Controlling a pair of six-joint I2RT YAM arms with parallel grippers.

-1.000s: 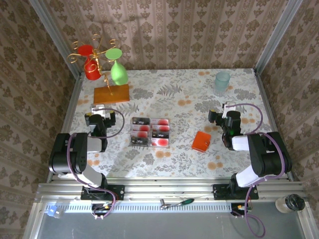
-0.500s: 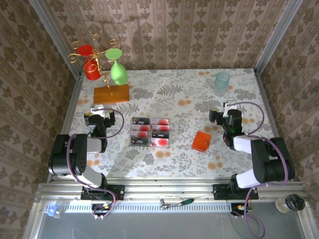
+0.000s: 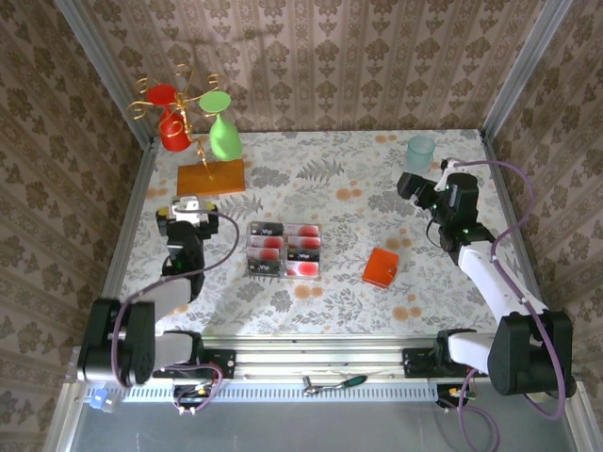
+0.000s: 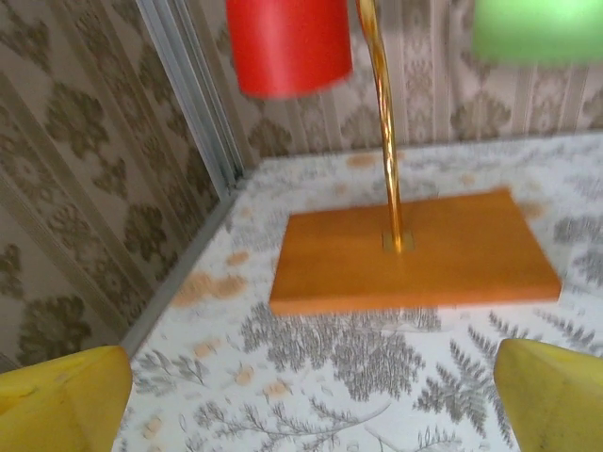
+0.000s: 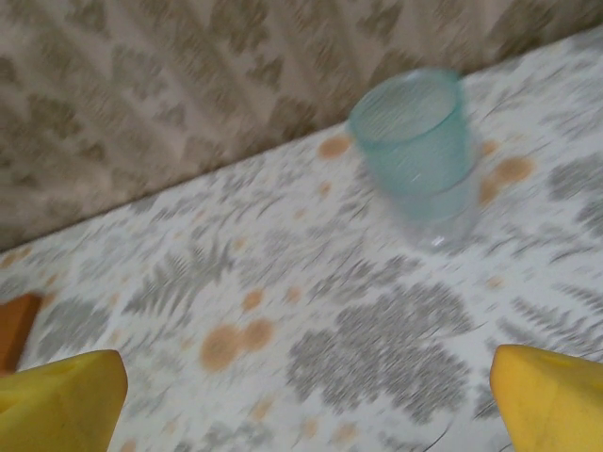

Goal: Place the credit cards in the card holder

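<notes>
Tabletop [image 3: 330,179], floral cloth. All places are taken from the credit cards [image 3: 284,250], which lie flat mid-tabletop in two columns, edges touching.

- Cup stand on a wooden base [image 3: 210,176]: beyond the cards, to their left.
- Teal cup [image 3: 420,153]: well beyond the cards, to their right.
- Card holder [image 3: 381,267]: right of the cards and a little nearer my bases, apart from them. Folded shut, as far as I can tell.
- Left fingers [image 3: 188,209]: left of the cards, near, spread fully wide, holding nothing, aimed at the wooden base.
- Right fingers [image 3: 415,185]: right of the cards, beyond the holder, spread fully wide, holding nothing, aimed at the teal cup.

Handling, my judgement: the cards should be light, stiff, thin and slick. Lying flat, they offer no edge to pinch from above. Best to slide the outer one off its neighbours and take it across a short edge. The holder looks soft and hinged. It will likely need one side pinned while the other is opened.

Against a second ago: both arms have unfolded from their tucked pose. The right fingers have moved further from the cards, toward the teal cup, and the left fingers slightly toward the stand. Cards and holder are unmoved, and the spread of the fingers is unchanged.
</notes>
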